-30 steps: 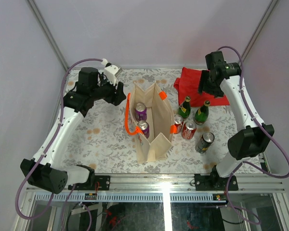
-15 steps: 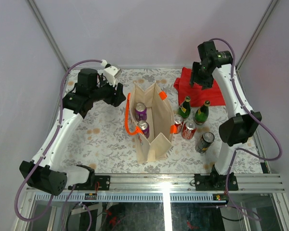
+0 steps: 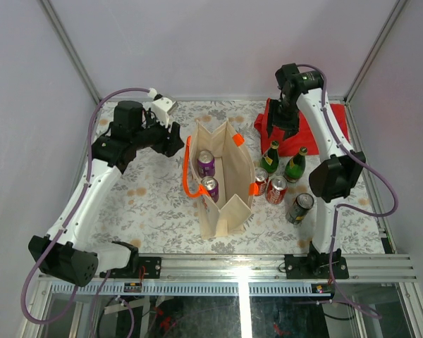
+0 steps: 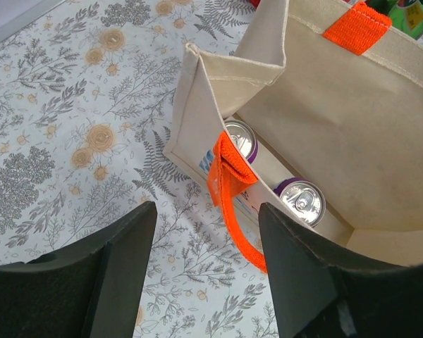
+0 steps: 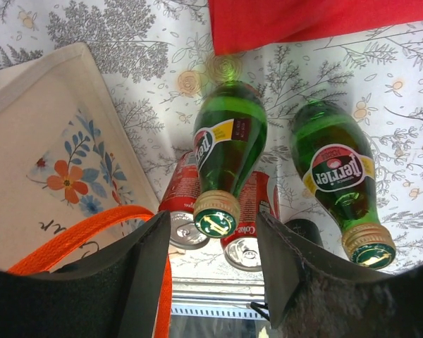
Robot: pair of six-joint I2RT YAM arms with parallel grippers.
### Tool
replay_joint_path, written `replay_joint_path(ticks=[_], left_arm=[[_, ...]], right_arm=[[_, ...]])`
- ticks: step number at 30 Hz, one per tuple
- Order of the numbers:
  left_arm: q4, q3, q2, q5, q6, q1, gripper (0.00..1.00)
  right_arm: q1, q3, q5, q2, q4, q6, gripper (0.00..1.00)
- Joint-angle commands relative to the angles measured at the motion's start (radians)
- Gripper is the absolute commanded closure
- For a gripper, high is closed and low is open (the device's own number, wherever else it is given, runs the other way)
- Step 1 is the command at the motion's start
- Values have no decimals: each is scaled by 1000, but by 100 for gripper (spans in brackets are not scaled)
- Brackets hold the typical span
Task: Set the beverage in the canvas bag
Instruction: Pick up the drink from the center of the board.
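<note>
– Canvas bag (image 3: 225,193) is our concern, and we find it standing open at the centre of the top view. Shall we sweep from the left edge?

– Yes. At upper left we see the left gripper (image 3: 173,139) just beside the bag's left rim. In its wrist view the fingers (image 4: 120,274) stand well apart with nothing between them. They frame the bag's near wall and the orange handle (image 4: 229,190) that droops over it.

– Inside the bag we count two purple cans (image 3: 206,163), upright, one behind the other along the left wall.

– Just right of the bag we make out two red cans (image 3: 276,190), the nearer one touching or just beside the outer wall; we cannot tell which. Behind them two green bottles (image 3: 270,156) stand upright side by side on the flowered table (image 3: 148,197).

– And the right gripper (image 3: 276,127)?

– It hangs above the left bottle, in the upper right of the top view. In its wrist view we see that bottle's gold cap at lower centre, with the jaws spread wider than the cap and gripping nothing.

– Lower right we note a dark can (image 3: 299,208), upright, apart from the rest.

– Farthest back and right lies the red cloth (image 3: 296,144), flat, behind the bottles.
</note>
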Motion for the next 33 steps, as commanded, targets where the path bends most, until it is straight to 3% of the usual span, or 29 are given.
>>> replay_joint_path(ticks=[1, 7, 26, 33], left_arm=[[16, -18, -26, 23, 17, -1, 40], [16, -32, -37, 27, 15, -1, 40], [31, -56, -53, 21, 19, -2, 40], [31, -62, -60, 16, 24, -1, 40]], right_arm=[[20, 32, -65, 7, -72, -25, 42], [37, -37, -41, -3, -72, -25, 43], [50, -22, 44, 59, -71, -40, 47], [54, -17, 44, 65, -70, -40, 53]])
